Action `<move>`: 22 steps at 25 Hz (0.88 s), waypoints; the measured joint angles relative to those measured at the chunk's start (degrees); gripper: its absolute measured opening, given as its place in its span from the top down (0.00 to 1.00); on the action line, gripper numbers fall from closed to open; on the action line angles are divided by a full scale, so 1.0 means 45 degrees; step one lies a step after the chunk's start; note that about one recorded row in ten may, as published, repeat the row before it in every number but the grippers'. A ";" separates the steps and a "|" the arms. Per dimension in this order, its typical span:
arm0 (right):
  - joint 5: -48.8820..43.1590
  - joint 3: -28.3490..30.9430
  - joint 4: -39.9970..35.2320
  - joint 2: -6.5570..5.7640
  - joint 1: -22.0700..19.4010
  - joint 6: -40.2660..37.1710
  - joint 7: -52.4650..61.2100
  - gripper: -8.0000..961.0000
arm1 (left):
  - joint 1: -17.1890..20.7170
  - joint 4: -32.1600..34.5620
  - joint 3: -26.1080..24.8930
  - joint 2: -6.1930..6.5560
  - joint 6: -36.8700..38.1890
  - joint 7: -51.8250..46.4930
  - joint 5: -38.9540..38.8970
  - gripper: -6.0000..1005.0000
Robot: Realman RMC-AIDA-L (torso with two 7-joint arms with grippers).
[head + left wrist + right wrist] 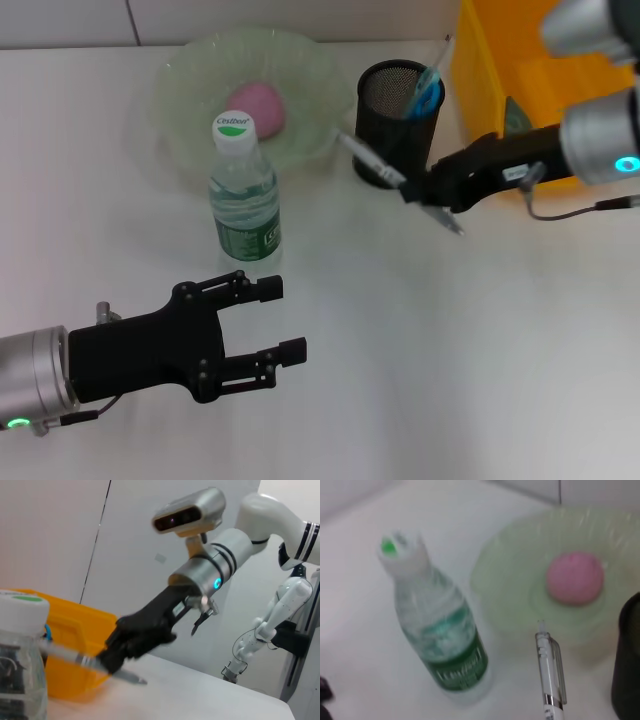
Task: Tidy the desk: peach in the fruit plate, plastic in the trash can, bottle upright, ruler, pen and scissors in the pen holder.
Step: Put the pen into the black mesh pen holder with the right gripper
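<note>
My right gripper (418,192) is shut on a silver pen (372,160), held slanting just above the table beside the black mesh pen holder (392,120). Blue-handled scissors (428,95) and a thin clear ruler (443,52) stand in the holder. The pink peach (257,108) lies in the green glass fruit plate (180,100). The bottle (243,195) stands upright in front of the plate. My left gripper (282,320) hovers open near the table's front left, holding nothing. The right wrist view shows the pen (550,675), bottle (440,630) and peach (575,577). The plastic is not clearly visible.
The yellow trash can (520,60) stands at the back right, behind my right arm, with a greyish piece (514,114) inside it. In the left wrist view it shows as the yellow bin (75,630) behind the right gripper (117,652). The table is white.
</note>
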 joint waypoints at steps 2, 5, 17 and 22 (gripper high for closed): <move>0.1400 0.1412 0.0101 -0.0038 -0.0412 -0.0683 -0.1111 0.86 | -0.0008 0.0000 0.0000 0.0000 0.0000 -0.0006 0.0004 0.23; 0.2675 0.2324 0.0229 -0.0046 -0.0774 -0.0895 -0.2011 0.85 | -0.0007 0.0000 0.0000 0.0000 0.0000 0.0004 0.0006 0.23; 1.2354 0.4062 0.9796 -0.0034 0.0520 -0.0420 -1.2304 0.85 | -0.0049 -0.0001 0.0054 -0.0018 -0.0064 0.0186 0.0006 0.23; 1.4182 0.4078 1.2994 0.0088 0.1894 0.0472 -1.5743 0.84 | -0.0045 -0.0001 0.0005 -0.0020 -0.0086 0.0392 0.0005 0.23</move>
